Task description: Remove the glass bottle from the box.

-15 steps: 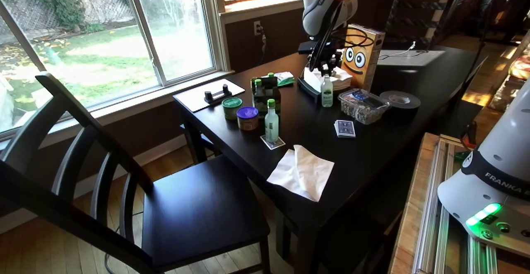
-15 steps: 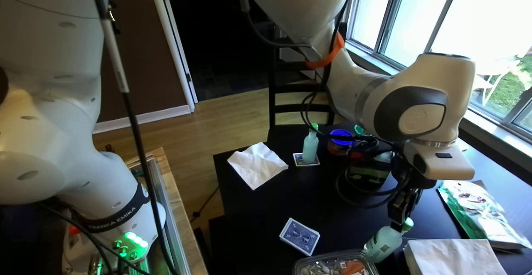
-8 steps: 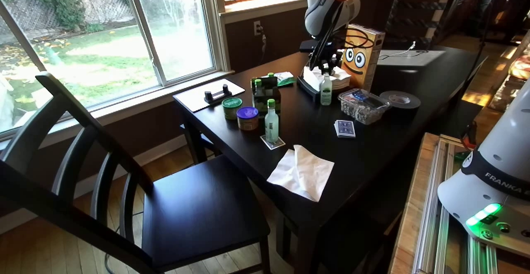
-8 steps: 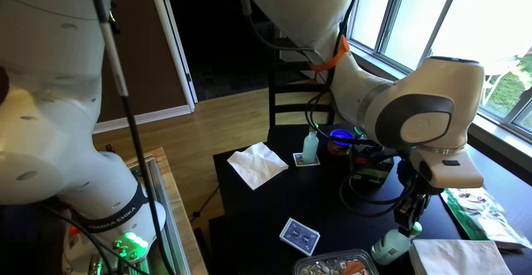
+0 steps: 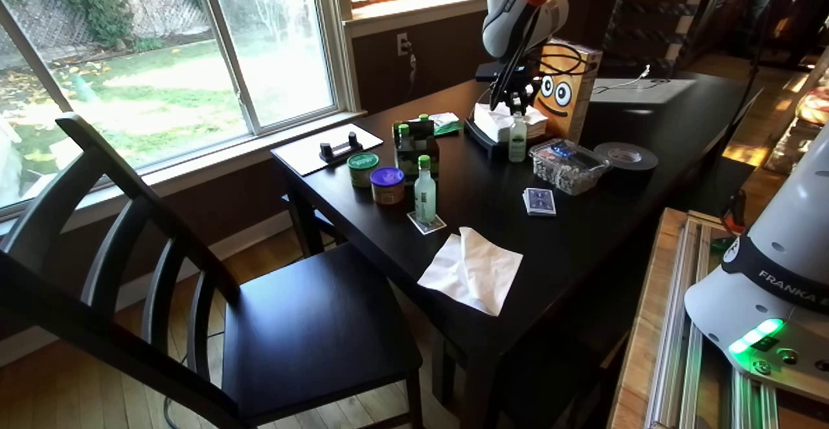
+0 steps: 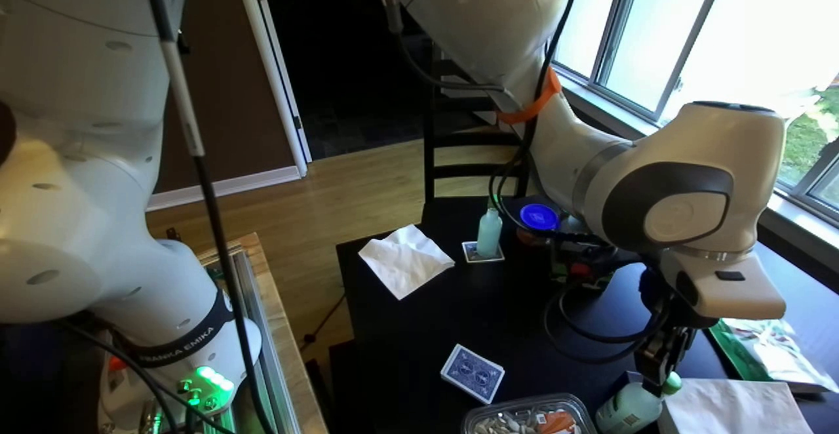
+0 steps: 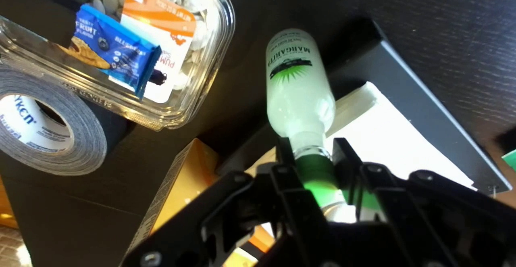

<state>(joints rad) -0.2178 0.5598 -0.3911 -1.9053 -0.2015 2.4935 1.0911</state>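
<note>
Gripper [image 7: 314,154] clasped around the green-capped neck of the glass bottle [image 7: 300,85]; in an exterior view, the flat white-and-green box [image 6: 770,352] lies apart, at two o'clock from it. Wrist view: napkins [image 7: 391,142] at four o'clock, orange carton [image 7: 185,186] at eight.

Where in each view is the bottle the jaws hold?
In an exterior view: bottle right of centre, left of the clear tub.
In an exterior view: bottle at the bottom edge, right of the clear tub.
In the wrist view: bottle right of centre, clear tub upper left.
Shared landmark: clear tub.
</note>
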